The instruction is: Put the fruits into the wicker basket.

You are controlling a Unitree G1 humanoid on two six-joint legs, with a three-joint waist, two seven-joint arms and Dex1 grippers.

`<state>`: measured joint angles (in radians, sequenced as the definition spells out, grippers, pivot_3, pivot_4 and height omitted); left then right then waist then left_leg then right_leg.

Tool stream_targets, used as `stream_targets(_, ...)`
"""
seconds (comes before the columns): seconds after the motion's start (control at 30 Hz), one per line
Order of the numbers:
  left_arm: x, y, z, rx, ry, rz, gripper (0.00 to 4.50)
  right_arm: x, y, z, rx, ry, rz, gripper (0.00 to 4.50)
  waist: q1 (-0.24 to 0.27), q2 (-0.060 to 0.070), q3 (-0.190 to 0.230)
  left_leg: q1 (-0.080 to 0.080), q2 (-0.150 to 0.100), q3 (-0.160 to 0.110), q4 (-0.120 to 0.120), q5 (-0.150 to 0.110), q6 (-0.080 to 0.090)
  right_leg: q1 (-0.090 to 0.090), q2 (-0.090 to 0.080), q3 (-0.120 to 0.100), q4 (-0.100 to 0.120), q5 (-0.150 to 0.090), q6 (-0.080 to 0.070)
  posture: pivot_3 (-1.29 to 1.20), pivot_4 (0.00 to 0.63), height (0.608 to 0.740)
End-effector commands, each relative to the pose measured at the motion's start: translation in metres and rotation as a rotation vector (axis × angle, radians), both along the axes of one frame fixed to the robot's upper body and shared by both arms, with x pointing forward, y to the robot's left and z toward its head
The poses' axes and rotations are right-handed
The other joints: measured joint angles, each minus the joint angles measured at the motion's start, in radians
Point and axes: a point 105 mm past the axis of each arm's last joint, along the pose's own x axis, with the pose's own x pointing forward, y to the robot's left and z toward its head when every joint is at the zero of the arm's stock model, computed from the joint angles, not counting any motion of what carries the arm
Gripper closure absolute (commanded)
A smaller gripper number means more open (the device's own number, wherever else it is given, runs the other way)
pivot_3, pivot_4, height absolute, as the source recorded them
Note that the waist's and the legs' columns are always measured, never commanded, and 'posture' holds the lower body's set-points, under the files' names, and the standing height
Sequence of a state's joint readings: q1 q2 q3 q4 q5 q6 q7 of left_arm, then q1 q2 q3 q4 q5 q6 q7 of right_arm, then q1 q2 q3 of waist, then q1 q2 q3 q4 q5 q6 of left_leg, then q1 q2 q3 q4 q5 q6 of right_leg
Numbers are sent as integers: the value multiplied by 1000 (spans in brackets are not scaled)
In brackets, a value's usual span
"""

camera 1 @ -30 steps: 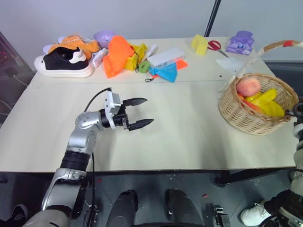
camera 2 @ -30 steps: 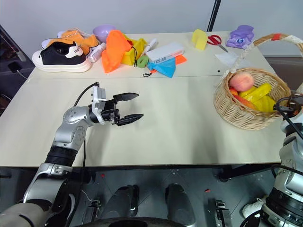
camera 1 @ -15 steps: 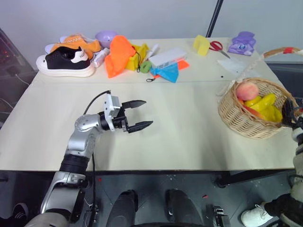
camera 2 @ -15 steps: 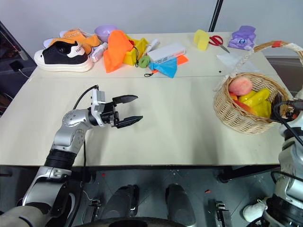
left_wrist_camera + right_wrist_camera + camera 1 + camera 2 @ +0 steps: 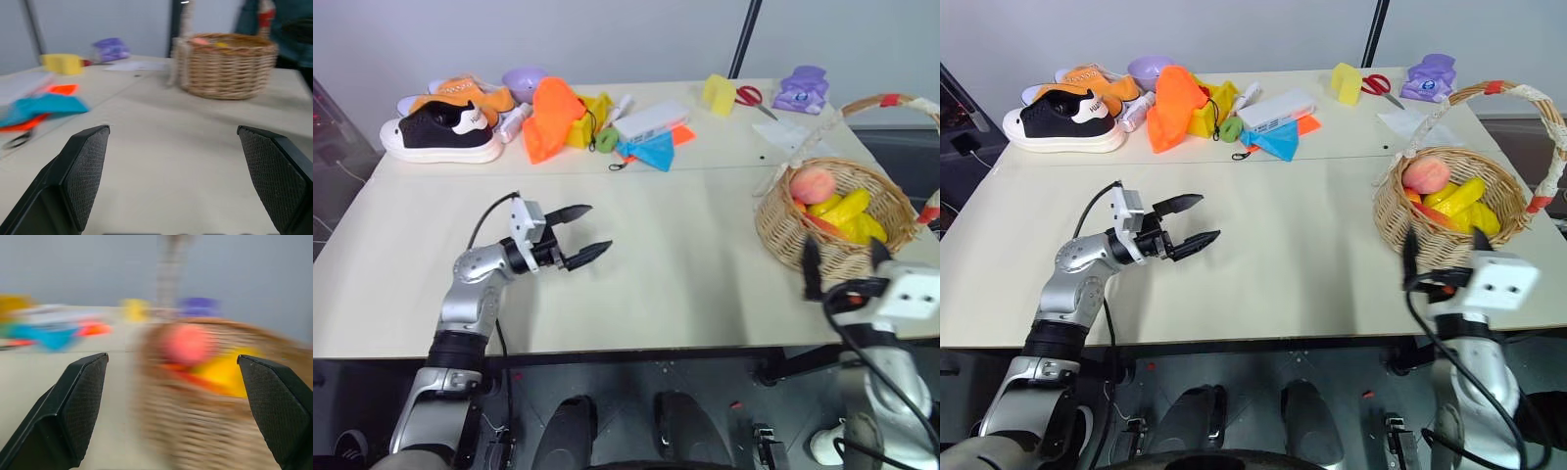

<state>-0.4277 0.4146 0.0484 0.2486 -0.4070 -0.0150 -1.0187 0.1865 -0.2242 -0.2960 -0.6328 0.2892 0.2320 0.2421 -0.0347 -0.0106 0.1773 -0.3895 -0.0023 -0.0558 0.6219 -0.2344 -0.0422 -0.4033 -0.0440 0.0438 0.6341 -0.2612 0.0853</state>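
The wicker basket (image 5: 1400, 211) stands near the table's right edge, its taped handle (image 5: 1545, 147) arching over it. Inside lie a pink-red peach (image 5: 1425, 174) and yellow bananas (image 5: 1462, 199), with an orange-red fruit (image 5: 1438, 216) partly hidden under them. My right gripper (image 5: 1445, 245) is open just in front of the basket at the table's near edge, holding nothing. In the right wrist view the peach (image 5: 188, 342) and basket (image 5: 205, 431) are close ahead. My left gripper (image 5: 584, 233) hovers open and empty over the left-middle of the table, facing the basket (image 5: 225, 63).
Along the far edge lie a black shoe (image 5: 440, 127), an orange shoe (image 5: 460, 93), a purple bowl (image 5: 524, 80), orange cloth (image 5: 551, 116), a white box (image 5: 649, 119), blue cloth (image 5: 654, 150), a yellow block (image 5: 719, 93), scissors (image 5: 749, 96) and a purple item (image 5: 801, 86).
My right gripper has swung in from the right edge beside the basket to the near side in front of it. The left gripper drifted a little to the left. The camera also shifted.
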Motion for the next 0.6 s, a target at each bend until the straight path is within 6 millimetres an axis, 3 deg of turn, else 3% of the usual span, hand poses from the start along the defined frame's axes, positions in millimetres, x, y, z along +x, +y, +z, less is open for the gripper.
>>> stream_targets(0.03,7,33,13,12,-57,215,0,10,46,-6,-85,56,352,95,-1,0,0,0,0,0,0,0,0,0,0,0,0,0,0,0,150,740)
stream_targets(0.13,7,66,10,31,-61,415,0,21,71,-9,-132,95,594,95,-4,-1,1,0,0,-1,0,0,0,0,0,-1,0,1,3,0,150,740)
stream_targets(0.3,-10,99,5,6,-50,575,0,30,98,-19,-228,145,842,95,-1,-2,1,-1,0,-2,0,0,0,0,0,-2,0,2,4,0,150,740)
stream_targets(0.47,-29,134,6,19,-61,748,0,51,114,-22,-278,111,896,95,10,-3,2,-1,0,-2,0,0,0,0,-1,-2,0,2,4,0,150,740)
stream_targets(0.6,-34,144,8,30,-64,806,0,58,116,-24,-279,105,908,95,21,-4,2,-1,0,-2,0,0,0,0,-2,-2,0,2,3,0,150,740)
